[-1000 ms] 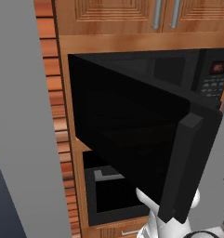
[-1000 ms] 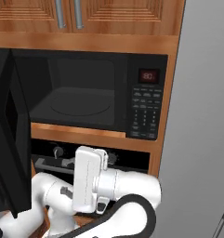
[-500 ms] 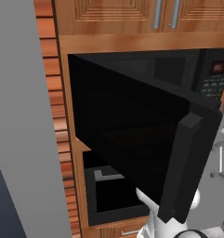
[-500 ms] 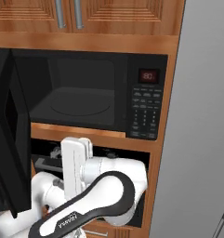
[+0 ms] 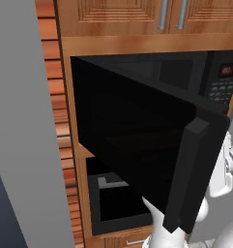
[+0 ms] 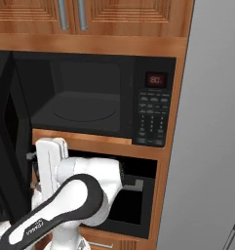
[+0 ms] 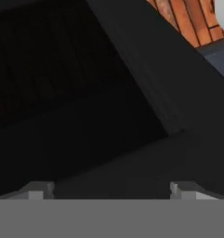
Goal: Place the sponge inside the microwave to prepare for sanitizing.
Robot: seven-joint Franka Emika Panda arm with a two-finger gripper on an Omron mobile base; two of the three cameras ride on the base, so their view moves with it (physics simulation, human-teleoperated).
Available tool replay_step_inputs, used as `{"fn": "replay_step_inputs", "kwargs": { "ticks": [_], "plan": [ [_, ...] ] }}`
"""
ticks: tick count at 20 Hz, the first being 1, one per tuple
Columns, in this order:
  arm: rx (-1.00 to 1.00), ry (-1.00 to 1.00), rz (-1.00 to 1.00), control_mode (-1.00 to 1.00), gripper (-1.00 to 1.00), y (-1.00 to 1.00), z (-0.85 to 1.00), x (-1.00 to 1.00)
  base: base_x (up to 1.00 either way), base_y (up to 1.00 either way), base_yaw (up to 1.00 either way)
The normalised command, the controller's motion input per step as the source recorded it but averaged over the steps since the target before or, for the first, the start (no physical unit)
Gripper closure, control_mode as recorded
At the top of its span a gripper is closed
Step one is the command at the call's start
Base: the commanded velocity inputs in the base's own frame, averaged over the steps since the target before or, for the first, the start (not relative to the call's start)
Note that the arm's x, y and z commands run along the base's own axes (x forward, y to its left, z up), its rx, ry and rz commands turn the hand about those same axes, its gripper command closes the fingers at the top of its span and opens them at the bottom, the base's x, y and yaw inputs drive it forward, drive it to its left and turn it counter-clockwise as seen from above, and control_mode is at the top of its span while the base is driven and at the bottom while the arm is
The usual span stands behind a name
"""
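The microwave (image 6: 89,97) stands with its black door (image 5: 152,160) swung wide to the left. Its round turntable (image 6: 82,110) lies bare, and the grey keypad (image 6: 150,119) sits under a red display (image 6: 155,79). The sponge is out of view. My white hand (image 6: 50,163) hangs just below the microwave's front edge, close to the inner face of the door (image 6: 9,141). In the hand view my gripper (image 7: 112,191) is open, its fingertips (image 7: 36,190) far apart with nothing between them, facing the dark door surface close up.
A black oven recess (image 6: 131,205) sits under the microwave. Wooden cabinets (image 6: 114,19) hang above it. A tall grey panel (image 6: 211,146) stands to the right, with a brick strip (image 5: 55,97) and another grey panel (image 5: 21,145) to the left.
The hand has swung left and a little upward toward the open door. The gripper has stayed open and the microwave door has not moved.
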Motion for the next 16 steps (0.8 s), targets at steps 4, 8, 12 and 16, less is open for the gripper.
{"fn": "replay_step_inputs", "kwargs": {
  "ticks": [4,8,12,16],
  "plan": [
    [0.0,0.05,-0.04,-1.0,-1.0,0.78,-0.09,-0.23,0.0,0.0,0.0],
    [0.0,0.07,0.0,-1.0,-1.0,0.77,-0.13,-0.42,0.0,0.0,0.0],
    [0.0,0.11,-0.06,-1.0,-1.0,0.98,-0.26,-0.49,0.0,0.0,0.0],
    [0.0,0.11,-0.19,-1.0,-1.0,1.0,-0.61,-0.36,0.0,0.0,0.0]
  ]
}}
